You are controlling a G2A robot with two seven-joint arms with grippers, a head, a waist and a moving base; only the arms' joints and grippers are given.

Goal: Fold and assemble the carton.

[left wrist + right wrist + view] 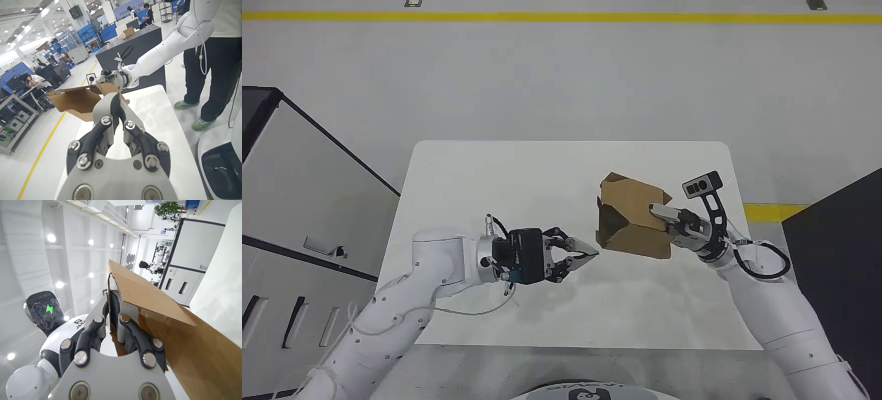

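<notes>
Right of centre over the bench (502, 190), the right hand (660, 213) clamps a flap of the half-folded carton (632, 225). The left hand (591, 250), clenched and empty, sits just beside its lower left corner.

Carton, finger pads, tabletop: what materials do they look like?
Carton: corrugated cardboard, matte brown; the fluting shows along its cut edge.
Finger pads: black and ribbed, probably rubber or a soft polymer.
Tabletop: smooth white with a faint sheen, possibly laminate or painted board; cannot tell which.
</notes>
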